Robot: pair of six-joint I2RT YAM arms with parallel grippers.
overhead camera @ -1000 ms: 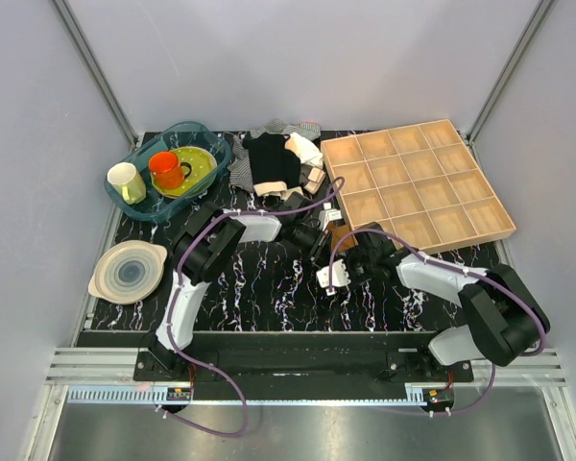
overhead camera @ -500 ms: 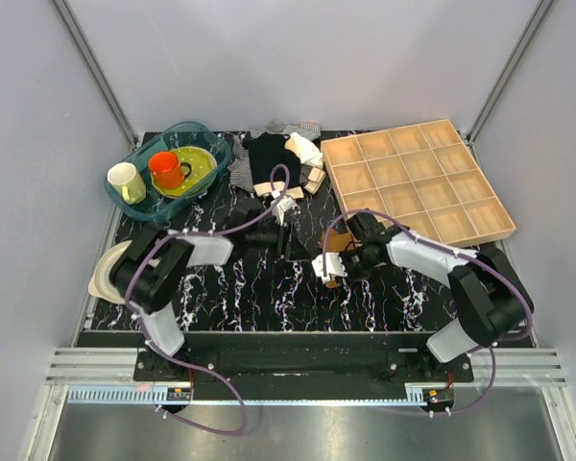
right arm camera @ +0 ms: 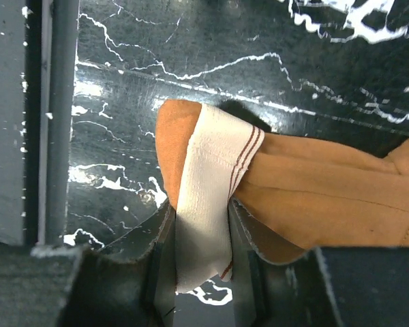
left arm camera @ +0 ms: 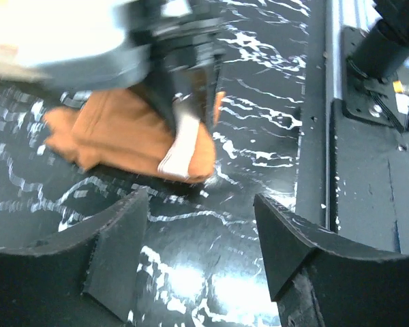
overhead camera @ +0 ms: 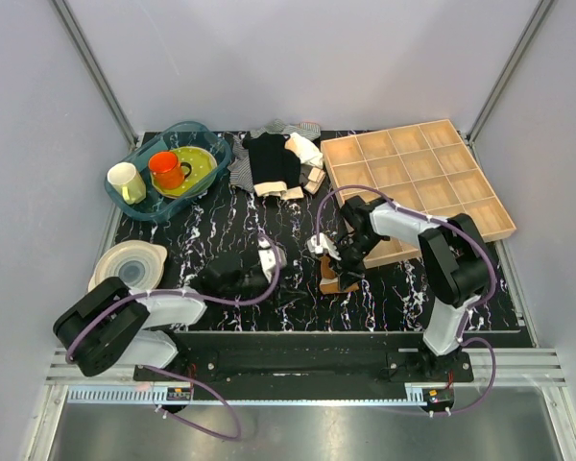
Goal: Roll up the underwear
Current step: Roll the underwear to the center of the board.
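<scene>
The rust-brown underwear (overhead camera: pixel 336 282) lies bunched on the black marble table, just in front of the wooden tray. In the right wrist view its brown body (right arm camera: pixel 327 197) spreads to the right and its pale beige waistband (right arm camera: pixel 215 170) runs down between my fingers. My right gripper (right arm camera: pixel 201 212) is shut on that waistband, and it stands over the bundle in the top view (overhead camera: pixel 332 261). My left gripper (overhead camera: pixel 275 261) is open and empty, a short way left of the bundle. The left wrist view shows its spread jaws (left arm camera: pixel 201 208) with the underwear (left arm camera: pixel 129 139) ahead of them.
A wooden compartment tray (overhead camera: pixel 499 228) stands at the back right. A black garment (overhead camera: pixel 272 158) on a striped cloth (overhead camera: pixel 240 171) lies at the back centre. A blue basin (overhead camera: pixel 137 209) with cups and a plate is at the back left. A white bowl (overhead camera: pixel 127 269) sits at the left.
My left arm has lifted and moved a little to the left, its gripper now apart from the underwear. My right gripper has closed on the waistband, and its arm has swung towards the tray.
</scene>
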